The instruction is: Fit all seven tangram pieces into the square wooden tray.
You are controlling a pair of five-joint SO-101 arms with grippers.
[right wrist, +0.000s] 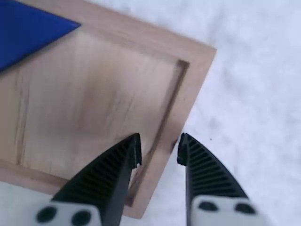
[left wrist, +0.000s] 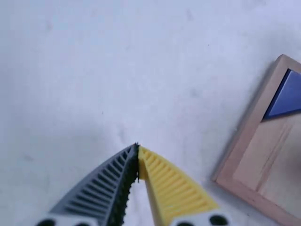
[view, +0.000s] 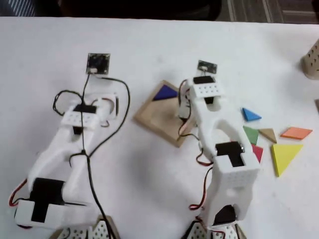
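Wood tray (view: pixel 158 115) sits mid-table, turned diamond-wise: 1 corner points far, 1 near. Dark blue triangle (view: pixel 165 92) lies in its far corner; the floor visible beside it is bare wood. Right gripper (right wrist: pixel 159 149) is empty, fingers parted, straddling the tray rim by 1 corner: 1 finger over the floor, the other outside over the white table (view: pixel 149 45). Left gripper (left wrist: pixel 137 162) has its tips closed together on nothing, over bare table left of the tray. 6 loose pieces cluster right of the right arm:
- small blue triangle (view: pixel 250 115) is farthest
- green triangle (view: pixel 251 134) and tan triangle (view: pixel 269 134) lie side by side
- orange parallelogram (view: pixel 296 133) has its long axis left-right
- red piece (view: pixel 257 152) is partly under the arm
- yellow triangle (view: pixel 284 157) is nearest, apex pointing near

Open table lies left of and beyond the tray.
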